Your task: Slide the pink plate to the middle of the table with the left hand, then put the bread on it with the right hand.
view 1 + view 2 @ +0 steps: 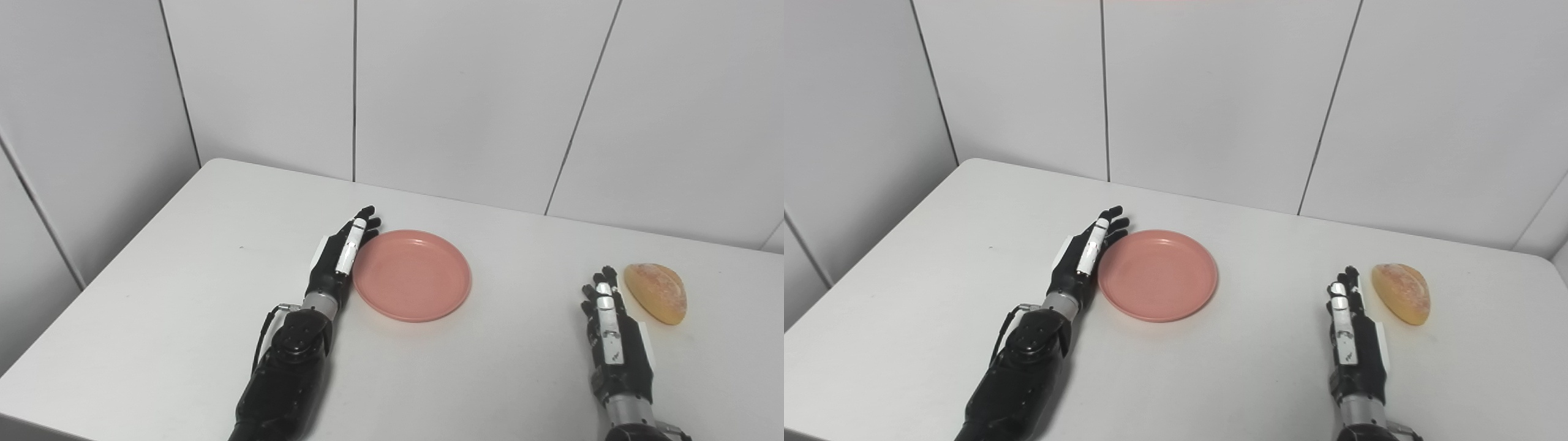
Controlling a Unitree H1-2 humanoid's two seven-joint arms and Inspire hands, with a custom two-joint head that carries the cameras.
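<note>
Pink plate point(411, 275) mid-table, released left robot hand point(340, 256) touching rim; bread point(656, 291) beside released right robot hand point(612, 334).

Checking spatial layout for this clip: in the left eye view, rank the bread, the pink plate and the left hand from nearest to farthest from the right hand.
From the right hand:
1. bread, just beyond it to the right, apart.
2. pink plate, mid-table to the left.
3. left hand, against the plate's far left rim.
</note>
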